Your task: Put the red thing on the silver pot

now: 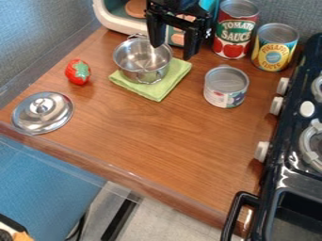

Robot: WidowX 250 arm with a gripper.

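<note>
Standing here, I see the black gripper hanging above the far right rim of the silver pot, its arm in from the top; it's released, w/ the two fingers spread well apart & pointing down. The red thing, a toy strawberry w/ a green leafy cap, lies on the wooden counter to the left of the pot, near it but apart; its cap faces up & a bit toward the pot. The pot's upright & open-topped, w/ one small handle at its back & another at its front; it sits on a folded green cloth, whose corners stick out left, right & in front of the pot.

The shiny lid lies knob up, down & left of the pot, beyond the strawberry & closer to the counter's front edge; a short can w/ a pale label stands right of the pot & a little nearer me, just off the cloth; a tall red-labelled can stands behind & right of the pot; a yellow-labelled can stands just beside that one, farther right of the pot. Directly behind the pot there's a white box w/ a teal inside, partly hidden by the gripper; the black stove, w/ white knobs facing the pot, is well off to the pot's right.
</note>
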